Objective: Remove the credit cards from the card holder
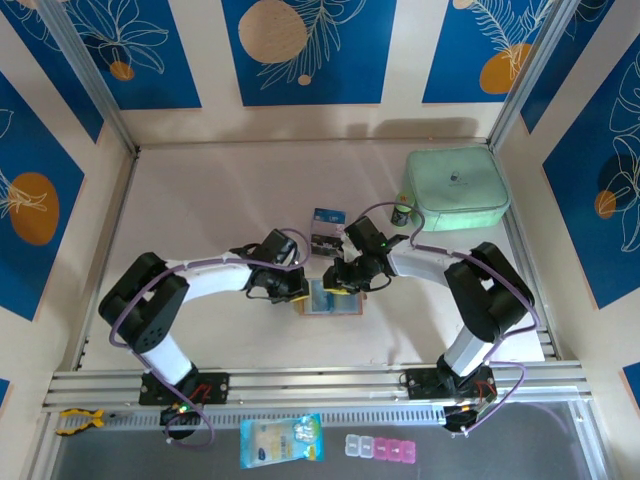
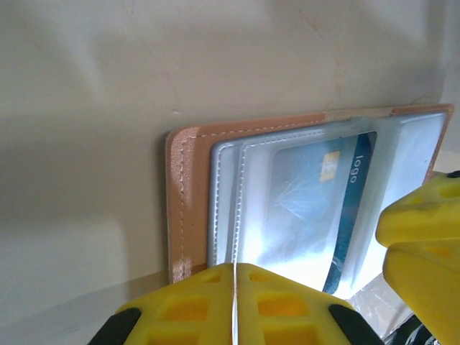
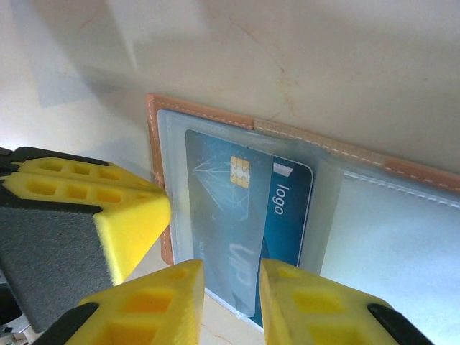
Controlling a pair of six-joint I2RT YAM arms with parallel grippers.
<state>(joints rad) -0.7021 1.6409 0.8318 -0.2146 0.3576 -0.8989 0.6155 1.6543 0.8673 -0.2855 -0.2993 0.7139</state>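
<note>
While left jaws together, right jaws apart: one card holder (image 2: 180, 201), one blue card (image 3: 287, 215) inside.

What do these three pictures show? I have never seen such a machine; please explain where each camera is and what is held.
This is a robot with two arms bolted at the near edge of a table. The wide picture comes from a camera above and behind them. The two close pictures come from cameras on the wrists, where the yellow pads are each arm's jaws. Between the arms lies an open tan card holder with a blue card in its clear pocket. On the left arm the jaws are shut at the holder's edge; on the right arm they stand open at the card's lower edge, holding nothing. Loose dark cards and a mint-green case lie farther back.
</note>
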